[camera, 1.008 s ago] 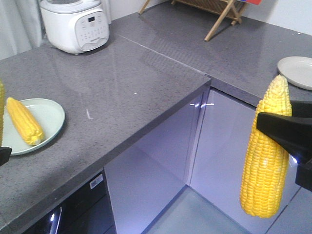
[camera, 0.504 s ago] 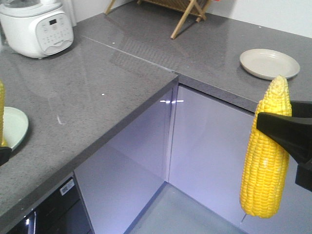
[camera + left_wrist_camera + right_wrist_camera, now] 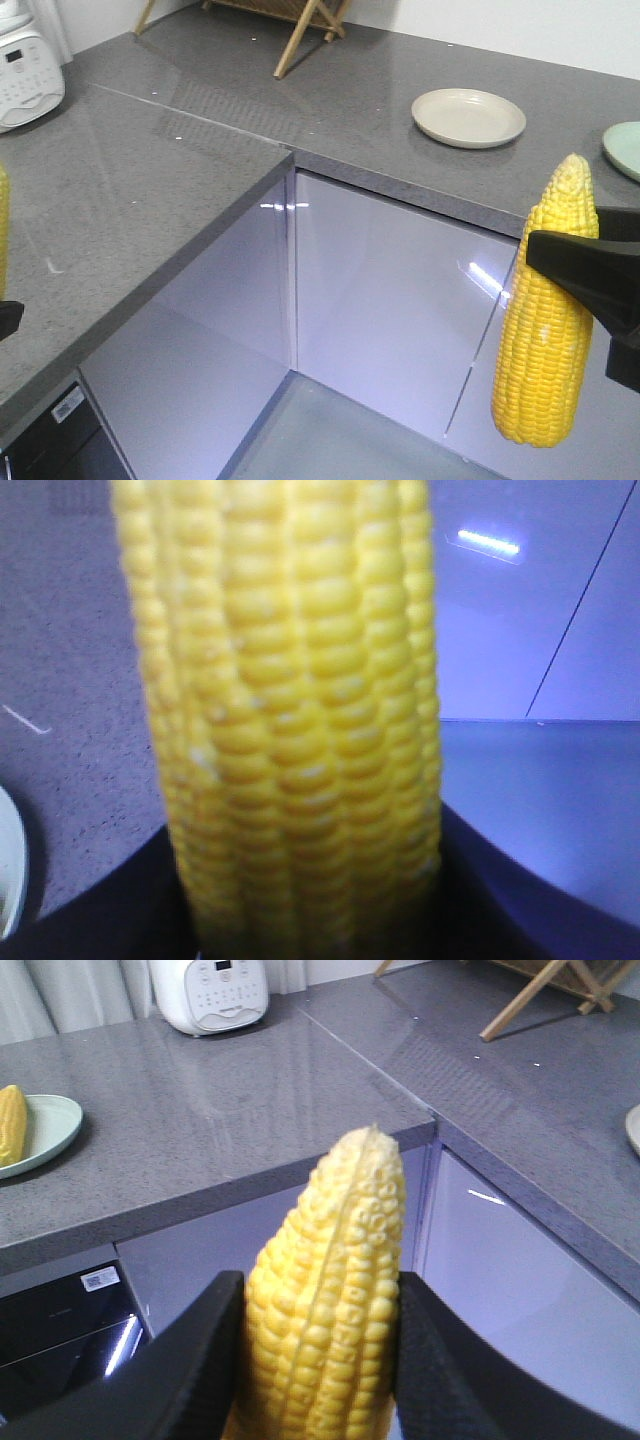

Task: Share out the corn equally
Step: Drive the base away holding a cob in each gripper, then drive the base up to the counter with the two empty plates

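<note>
Each gripper holds one cob of corn upright. In the front view the right gripper (image 3: 575, 262) is shut on a bright yellow cob (image 3: 545, 330) that hangs over the floor at the far right. Its wrist view shows the black fingers (image 3: 190, 1370) pressed on both sides of that cob (image 3: 330, 1290). The left gripper (image 3: 310, 920) is shut on a second cob (image 3: 300, 710) that fills its view; at the front view's left edge only a sliver of this cob (image 3: 3, 230) shows. A third cob (image 3: 10, 1122) lies on a green plate (image 3: 50, 1120).
An L-shaped grey counter (image 3: 150, 190) wraps round glossy lilac cabinet fronts (image 3: 390, 290). A beige plate (image 3: 468, 116) and the edge of a green plate (image 3: 625, 148) sit on its far run. A white rice cooker (image 3: 215, 995) and a wooden rack (image 3: 290, 25) stand at the back.
The front view has swung right: cooker and counter corner slid left, the green plate with its cob left that view, and the beige plate came toward the middle. Both grippers still hold their cobs.
</note>
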`<state>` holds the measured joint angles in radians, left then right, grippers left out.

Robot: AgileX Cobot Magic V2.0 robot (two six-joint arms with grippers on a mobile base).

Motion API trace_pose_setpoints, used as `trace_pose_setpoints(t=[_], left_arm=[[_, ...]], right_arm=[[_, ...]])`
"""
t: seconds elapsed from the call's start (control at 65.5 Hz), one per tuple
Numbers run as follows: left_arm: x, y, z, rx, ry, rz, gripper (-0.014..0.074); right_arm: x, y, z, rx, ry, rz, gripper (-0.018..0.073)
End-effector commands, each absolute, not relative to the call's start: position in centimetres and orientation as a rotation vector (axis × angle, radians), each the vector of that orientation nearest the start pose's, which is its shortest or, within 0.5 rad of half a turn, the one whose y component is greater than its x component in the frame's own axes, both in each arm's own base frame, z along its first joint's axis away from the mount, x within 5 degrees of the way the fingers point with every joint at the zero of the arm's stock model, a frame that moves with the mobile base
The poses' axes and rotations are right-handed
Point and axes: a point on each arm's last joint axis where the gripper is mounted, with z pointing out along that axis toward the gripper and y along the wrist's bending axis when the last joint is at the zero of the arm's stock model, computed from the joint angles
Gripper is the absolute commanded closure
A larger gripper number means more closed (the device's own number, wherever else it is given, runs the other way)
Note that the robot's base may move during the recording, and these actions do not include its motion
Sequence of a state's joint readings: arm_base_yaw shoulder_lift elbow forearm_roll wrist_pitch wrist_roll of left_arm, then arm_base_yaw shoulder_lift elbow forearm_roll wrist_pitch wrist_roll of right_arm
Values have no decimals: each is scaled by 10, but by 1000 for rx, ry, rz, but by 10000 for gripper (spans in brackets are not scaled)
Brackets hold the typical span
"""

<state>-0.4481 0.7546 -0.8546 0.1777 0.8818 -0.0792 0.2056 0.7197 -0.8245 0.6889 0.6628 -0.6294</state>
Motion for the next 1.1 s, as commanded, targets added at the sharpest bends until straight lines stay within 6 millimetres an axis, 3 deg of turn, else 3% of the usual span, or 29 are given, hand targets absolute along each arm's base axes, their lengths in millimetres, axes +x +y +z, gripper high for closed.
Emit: trace_pose_setpoints(t=[0.0, 1.084], left_arm=[[127, -47, 368, 453, 2113, -89, 293], [127, -47, 368, 453, 2113, -89, 293]], right_arm=[[125, 61, 393, -465, 1779, 486, 365], [125, 61, 393, -465, 1779, 486, 365]])
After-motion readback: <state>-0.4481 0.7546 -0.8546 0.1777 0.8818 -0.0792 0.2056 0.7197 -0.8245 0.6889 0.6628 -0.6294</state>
